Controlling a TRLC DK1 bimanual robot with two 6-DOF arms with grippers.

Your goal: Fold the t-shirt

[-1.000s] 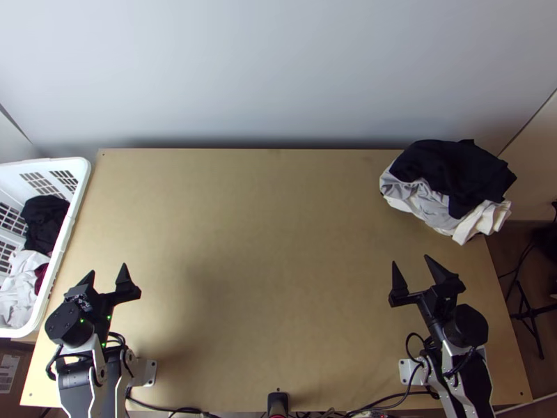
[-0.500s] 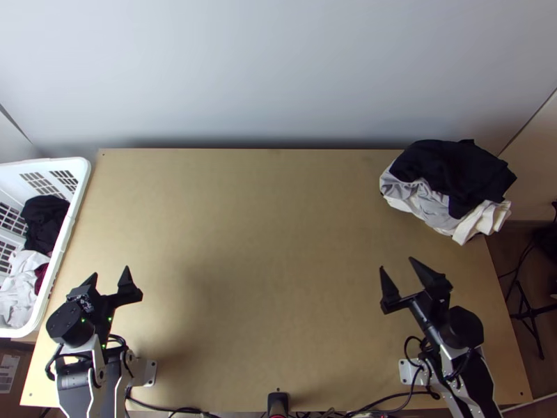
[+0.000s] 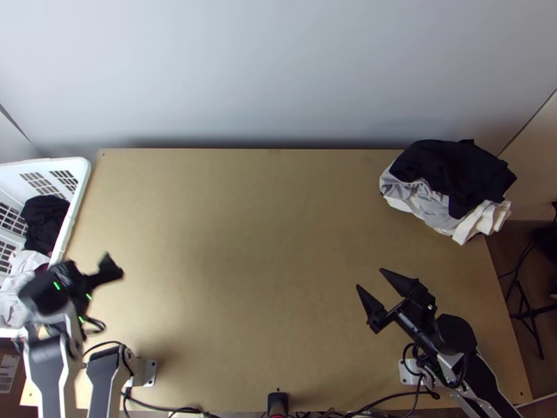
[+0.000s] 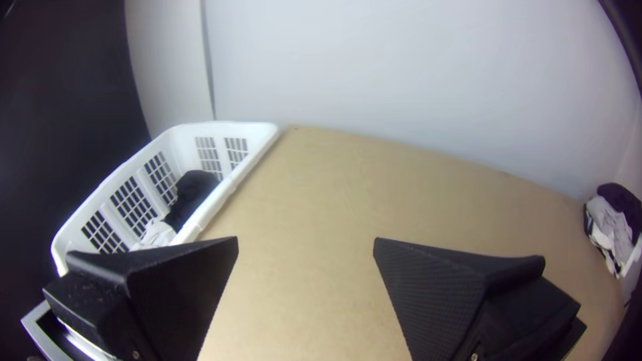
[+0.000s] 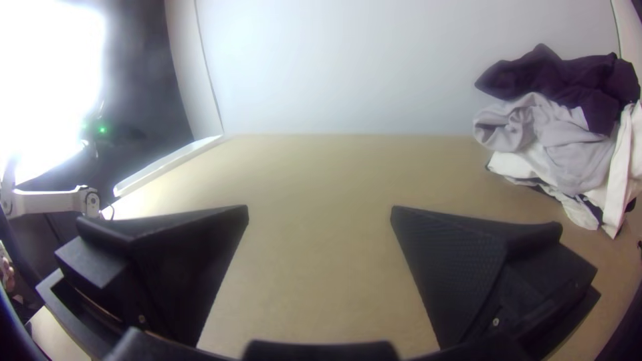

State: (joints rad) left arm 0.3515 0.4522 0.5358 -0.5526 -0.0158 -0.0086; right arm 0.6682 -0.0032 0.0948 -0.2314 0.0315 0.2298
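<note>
At the table's back right corner lies a bunched heap of clothes, with a dark cloth [image 3: 456,174] on top of grey and white cloth [image 3: 425,202]; I cannot tell which piece is a t-shirt. The same heap shows a grey cloth [image 5: 548,137] in the right wrist view. My left gripper [image 3: 87,265] is at the table's left side, by the basket; in its wrist view the left gripper [image 4: 306,244] stands open and empty. My right gripper [image 3: 370,279] is over the front right of the table, apart from the heap; the right gripper [image 5: 319,212] is open and holds nothing.
A white laundry basket [image 3: 78,188] holding a black cloth [image 3: 45,219] and white cloth stands along the table's left edge. Bare wooden table [image 3: 257,244] stretches between the two arms. A pale wall [image 3: 278,70] rises behind it. Cables run along the front edge.
My left gripper has moved left, closer to the basket. The right gripper has swung left and slightly down the picture, turning toward the upper left. The clothes have stayed put.
</note>
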